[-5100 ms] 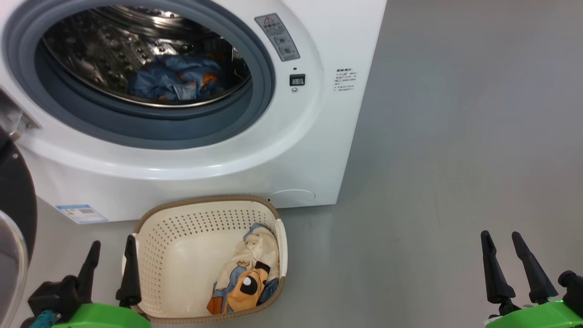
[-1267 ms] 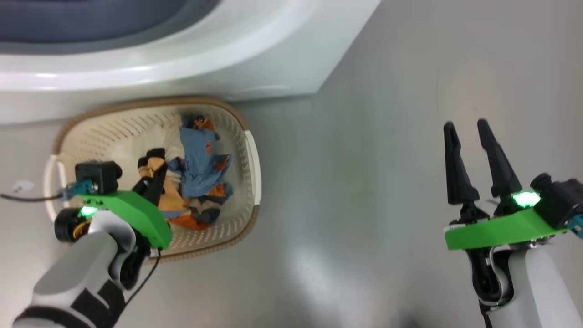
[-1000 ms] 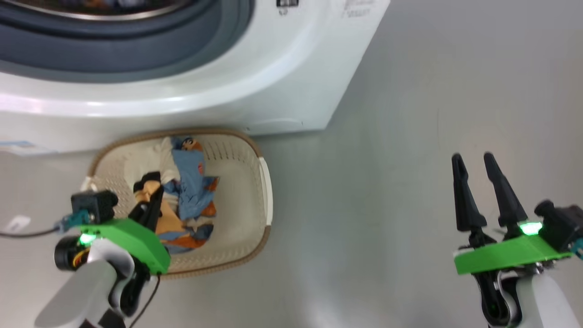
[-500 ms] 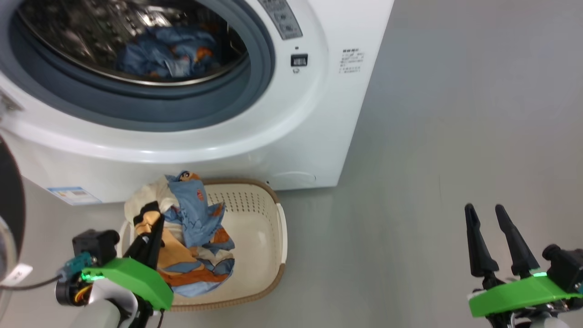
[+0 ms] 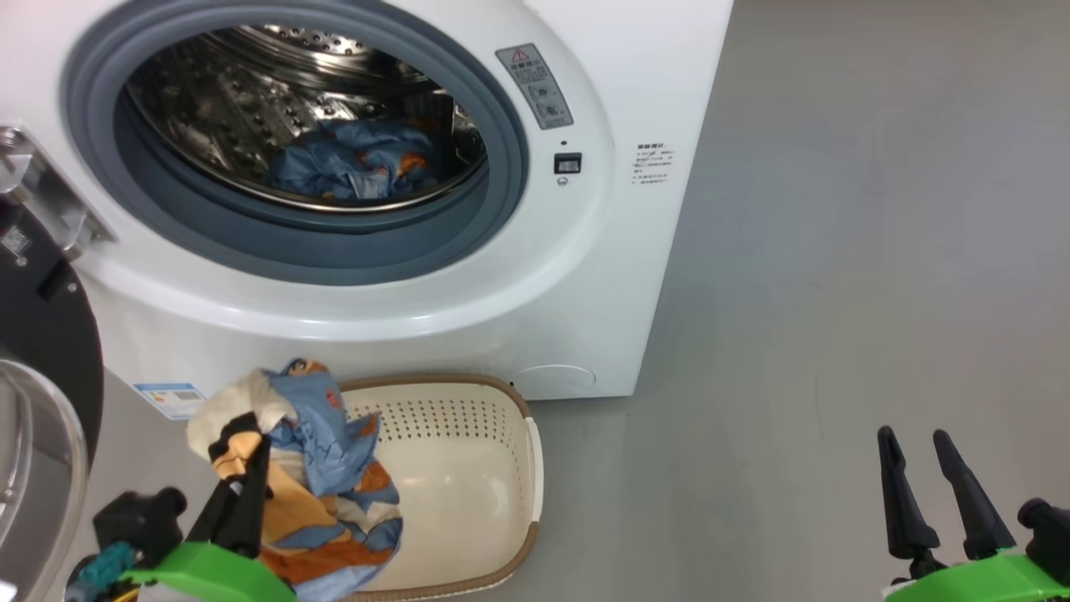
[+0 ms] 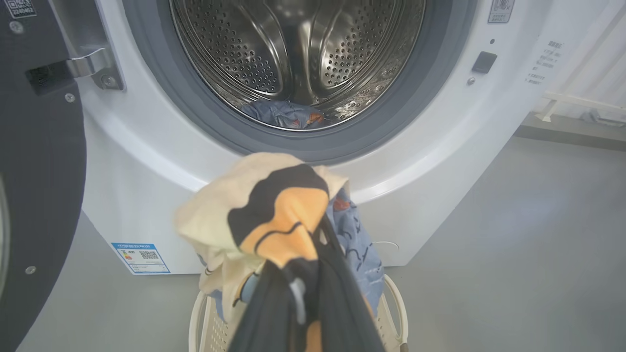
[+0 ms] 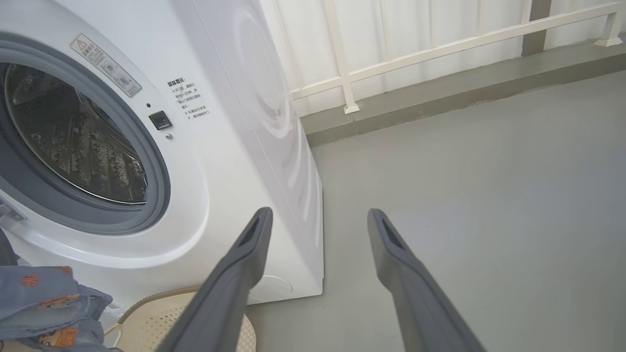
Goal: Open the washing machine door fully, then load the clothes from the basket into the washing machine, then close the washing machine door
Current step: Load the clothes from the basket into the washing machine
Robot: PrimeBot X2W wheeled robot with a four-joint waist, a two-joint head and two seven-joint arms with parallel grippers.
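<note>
The machine stands with its door swung wide at the left. A blue garment lies low in the drum. The basket sits on the floor just before the machine.

The left gripper is clenched on a cream garment, which hangs over the basket's left end. The right gripper is spread with nothing in it, well apart to the right.

The left wrist view shows the drum's ribs and the door's steel hinge. The right wrist view shows a white railing behind the machine.

A grey warning sticker with a red triangle sits by the opening, above a small black latch socket. The print block is too small to read. A blue label with a QR code sits at the lower corner.
</note>
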